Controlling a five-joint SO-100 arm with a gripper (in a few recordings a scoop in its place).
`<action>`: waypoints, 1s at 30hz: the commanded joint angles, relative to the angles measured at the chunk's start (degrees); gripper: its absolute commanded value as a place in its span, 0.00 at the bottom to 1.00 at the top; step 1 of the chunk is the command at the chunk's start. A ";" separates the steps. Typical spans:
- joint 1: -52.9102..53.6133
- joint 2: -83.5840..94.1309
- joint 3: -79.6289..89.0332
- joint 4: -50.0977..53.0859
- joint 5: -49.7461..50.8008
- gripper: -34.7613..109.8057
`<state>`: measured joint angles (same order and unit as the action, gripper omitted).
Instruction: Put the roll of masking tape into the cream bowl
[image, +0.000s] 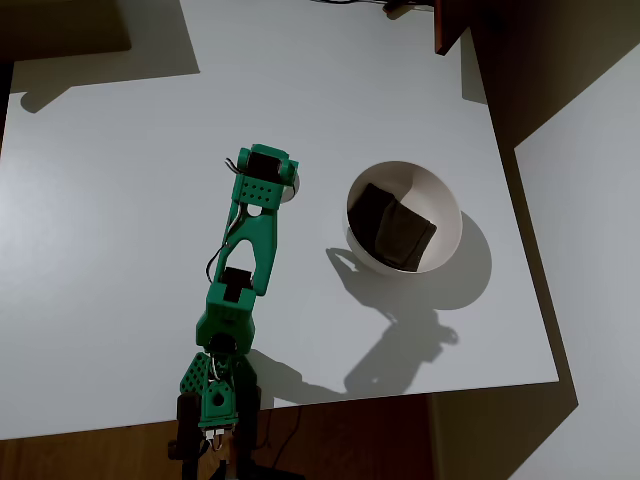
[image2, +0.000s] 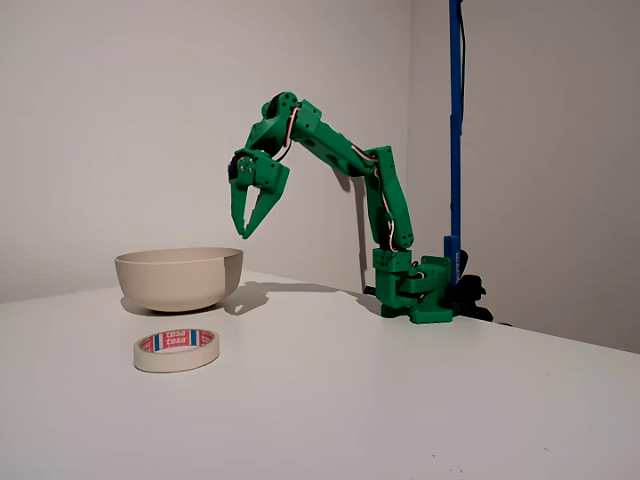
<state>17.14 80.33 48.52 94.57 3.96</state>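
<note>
The roll of masking tape (image2: 177, 350) lies flat on the white table, an off-white ring with red print on its inner core. In the overhead view most of the tape (image: 292, 188) is covered by the green arm's head, and only a pale edge shows. The cream bowl (image: 447, 203) stands to the right of it there, with a dark brown piece (image: 392, 228) inside. My gripper (image2: 243, 233) hangs well above the table, pointing down, near the bowl (image2: 179, 282). Its fingers meet at the tips and hold nothing. Seen from overhead, the gripper (image: 264, 172) is above the tape.
The arm's base (image2: 415, 290) sits at the table's edge beside a blue pole (image2: 455, 120). The white table (image: 120, 200) ends close to the right of the bowl in the overhead view, where a dark gap follows.
</note>
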 joint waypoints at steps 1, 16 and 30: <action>0.62 -3.96 -8.53 0.79 1.14 0.18; -6.33 -18.63 -18.72 0.79 3.16 0.40; 1.32 -27.07 -18.81 -3.16 1.14 0.40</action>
<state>15.38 51.42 33.13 91.93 5.54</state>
